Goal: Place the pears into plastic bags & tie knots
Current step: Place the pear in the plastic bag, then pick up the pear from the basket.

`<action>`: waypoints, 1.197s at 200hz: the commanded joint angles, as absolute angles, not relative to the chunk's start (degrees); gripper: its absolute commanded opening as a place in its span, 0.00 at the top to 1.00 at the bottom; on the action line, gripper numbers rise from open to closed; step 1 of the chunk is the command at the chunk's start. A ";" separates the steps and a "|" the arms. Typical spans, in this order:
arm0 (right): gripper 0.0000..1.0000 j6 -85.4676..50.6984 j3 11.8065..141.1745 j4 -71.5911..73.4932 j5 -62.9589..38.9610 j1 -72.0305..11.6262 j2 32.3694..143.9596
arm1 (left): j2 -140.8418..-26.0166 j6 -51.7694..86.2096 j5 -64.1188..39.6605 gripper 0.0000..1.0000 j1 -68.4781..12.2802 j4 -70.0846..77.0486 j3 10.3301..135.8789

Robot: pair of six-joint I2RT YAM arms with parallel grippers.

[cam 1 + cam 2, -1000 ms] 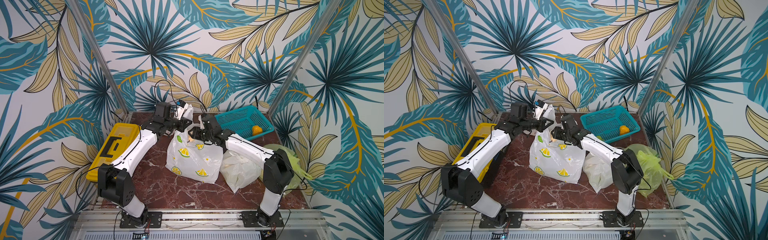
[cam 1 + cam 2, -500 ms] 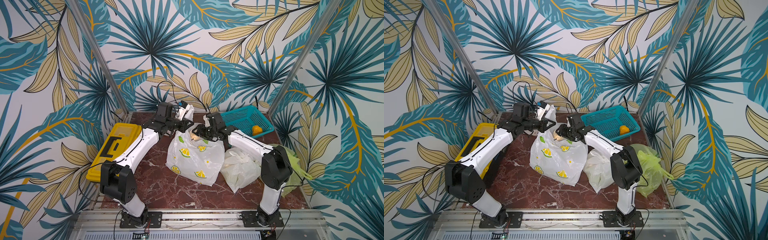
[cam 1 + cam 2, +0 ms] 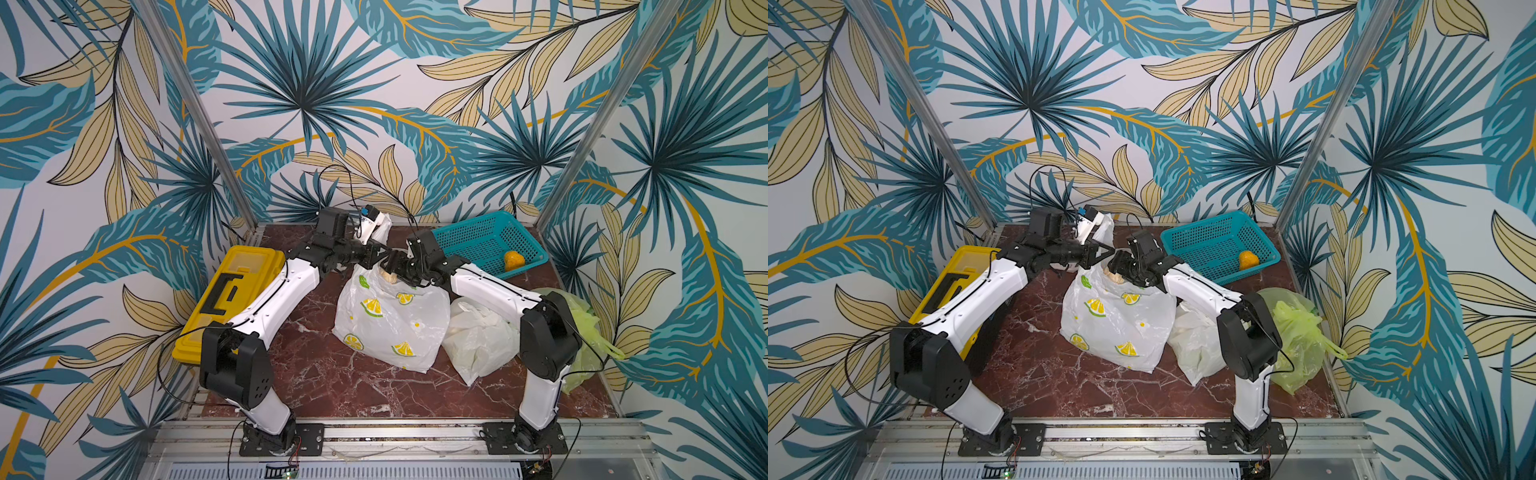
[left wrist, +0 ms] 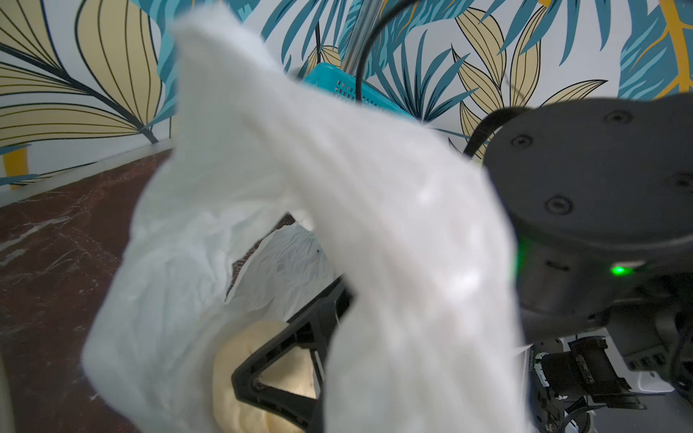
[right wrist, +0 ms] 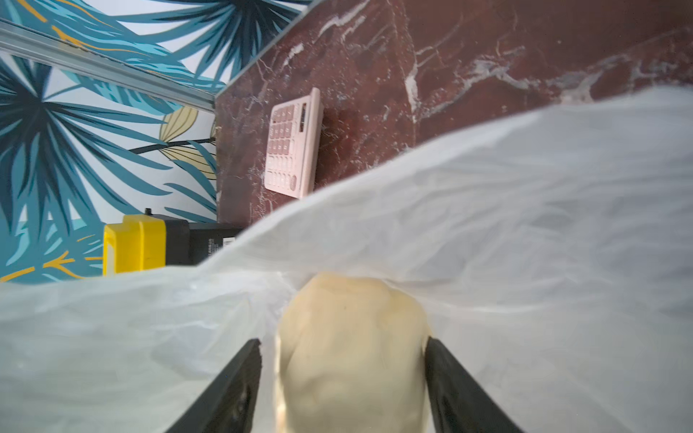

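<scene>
A cream pear [image 5: 352, 360] sat between the spread black fingers [image 5: 232, 390] of the right pincer [image 5: 342, 341], with a sliver of gap on one side. Folds of a white plastic bag [image 5: 525, 232] surrounded it. Beyond, a pink calculator [image 5: 294, 142] lay on the marbled table [image 5: 487, 56], and a yellow-and-black box [image 5: 142, 243] showed by the leaf-printed wall [image 5: 56, 131].

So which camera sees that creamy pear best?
The right wrist view: the cream pear fills the middle, between the right gripper's jaws. The left wrist view shows part; both top views, just a bit in the bag.
</scene>
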State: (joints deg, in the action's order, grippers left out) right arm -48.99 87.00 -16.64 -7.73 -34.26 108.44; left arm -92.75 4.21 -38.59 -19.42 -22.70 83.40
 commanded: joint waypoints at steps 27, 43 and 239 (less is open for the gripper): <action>0.20 -36.09 91.85 -29.73 -3.15 -33.33 103.15 | -90.87 3.80 -37.07 1.00 -18.07 -21.73 82.45; 0.20 -32.77 91.35 -30.91 -1.19 -30.59 100.02 | -90.54 5.26 -33.82 1.00 -17.36 -21.75 82.03; 0.21 -6.65 132.79 -52.98 25.73 6.45 145.01 | -86.42 8.09 -32.56 1.00 -15.89 -21.80 76.80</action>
State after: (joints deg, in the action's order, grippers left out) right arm -8.45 126.50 -48.07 25.32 5.23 139.48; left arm -87.64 8.36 -32.58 -15.66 -22.26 78.43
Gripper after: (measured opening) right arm 0.805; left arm 0.045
